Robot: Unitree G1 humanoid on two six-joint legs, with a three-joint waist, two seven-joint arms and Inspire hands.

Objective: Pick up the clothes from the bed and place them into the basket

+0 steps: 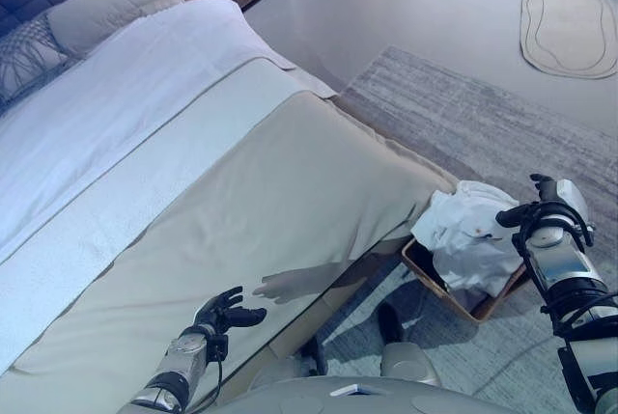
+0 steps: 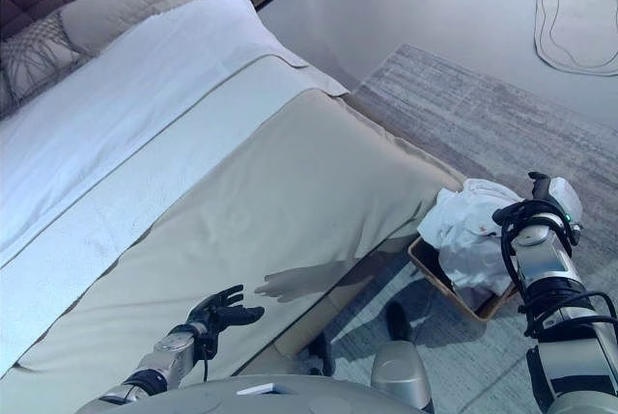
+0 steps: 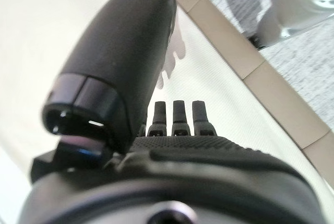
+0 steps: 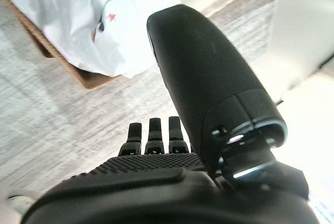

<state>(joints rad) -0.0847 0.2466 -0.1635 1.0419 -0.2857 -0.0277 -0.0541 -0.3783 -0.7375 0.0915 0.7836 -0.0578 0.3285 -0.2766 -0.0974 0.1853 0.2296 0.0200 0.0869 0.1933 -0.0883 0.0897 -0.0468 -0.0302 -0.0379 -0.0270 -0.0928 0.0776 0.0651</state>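
With white clothes (image 1: 470,234) seemingly all in basket (image 1: 422,262) by bed (image 1: 290,182) corner: both hands (image 1: 224,313) (image 1: 541,204) relaxed, empty; next, rescan bed.

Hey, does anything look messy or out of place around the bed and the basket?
Only mildly: the white clothes are heaped in the basket on the rug, bulging above its rim. The bed shows no clothes. Both the left hand and right hand hold nothing.
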